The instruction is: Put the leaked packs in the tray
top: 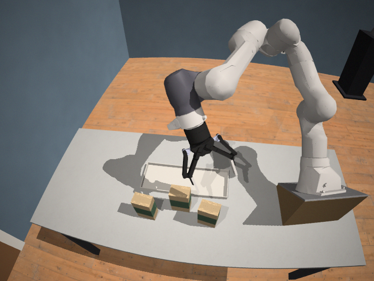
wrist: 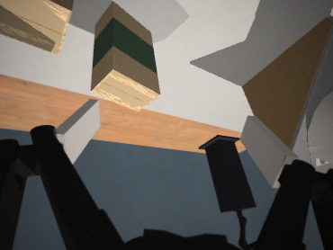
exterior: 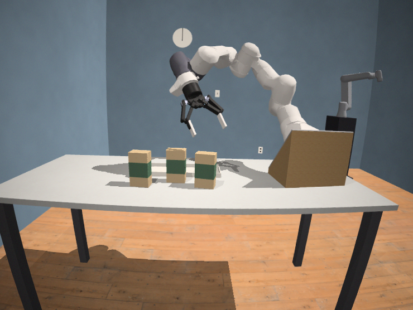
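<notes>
Three tan coffee packs with green bands stand upright in a row near the table's front edge: the left pack (top: 144,205) (exterior: 139,168), the middle pack (top: 179,197) (exterior: 176,164) and the right pack (top: 208,212) (exterior: 205,169) (wrist: 123,58). A shallow white tray (top: 157,175) lies just behind them. My gripper (top: 213,174) (exterior: 207,129) (wrist: 173,120) is open wide and empty. It hangs tilted well above the tray and the middle and right packs, touching nothing. In the wrist view, part of the middle pack (wrist: 36,22) shows at the top left.
The arm's brown wedge-shaped base (top: 311,208) (exterior: 313,159) (wrist: 283,90) stands on the table's right side. A black stand (top: 356,69) (wrist: 229,175) is on the floor beyond the table. The grey table top (top: 90,169) reaches left of the tray.
</notes>
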`<action>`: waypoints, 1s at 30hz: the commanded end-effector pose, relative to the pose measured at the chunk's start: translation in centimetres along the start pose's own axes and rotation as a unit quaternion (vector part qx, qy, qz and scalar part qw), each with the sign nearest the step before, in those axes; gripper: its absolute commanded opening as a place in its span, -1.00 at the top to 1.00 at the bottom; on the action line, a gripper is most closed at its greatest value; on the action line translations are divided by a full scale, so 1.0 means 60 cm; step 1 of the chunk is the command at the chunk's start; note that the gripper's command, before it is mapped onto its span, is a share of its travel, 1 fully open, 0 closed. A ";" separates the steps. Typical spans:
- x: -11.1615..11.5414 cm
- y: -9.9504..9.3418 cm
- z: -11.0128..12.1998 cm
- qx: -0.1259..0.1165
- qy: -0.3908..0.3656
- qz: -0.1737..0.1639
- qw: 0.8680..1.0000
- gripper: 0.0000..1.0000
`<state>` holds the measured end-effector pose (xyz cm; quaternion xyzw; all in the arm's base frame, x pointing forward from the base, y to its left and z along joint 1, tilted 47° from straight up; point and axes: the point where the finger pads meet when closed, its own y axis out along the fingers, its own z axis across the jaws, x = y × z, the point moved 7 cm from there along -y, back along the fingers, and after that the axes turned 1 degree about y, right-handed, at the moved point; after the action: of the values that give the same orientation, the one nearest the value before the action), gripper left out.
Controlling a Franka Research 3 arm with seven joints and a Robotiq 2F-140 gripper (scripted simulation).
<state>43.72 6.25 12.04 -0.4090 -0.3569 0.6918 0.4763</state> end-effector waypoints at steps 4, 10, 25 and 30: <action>-0.005 0.001 0.000 0.000 -0.016 0.007 1.000 -1.00; 0.015 0.021 -0.008 0.003 -0.088 0.062 0.994 -1.00; 0.034 0.038 -0.016 0.006 -0.158 0.114 0.981 -1.00; 0.037 0.041 -0.017 0.007 -0.168 0.121 0.978 -1.00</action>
<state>43.19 8.01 9.00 -0.3386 -0.3725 0.7929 0.3433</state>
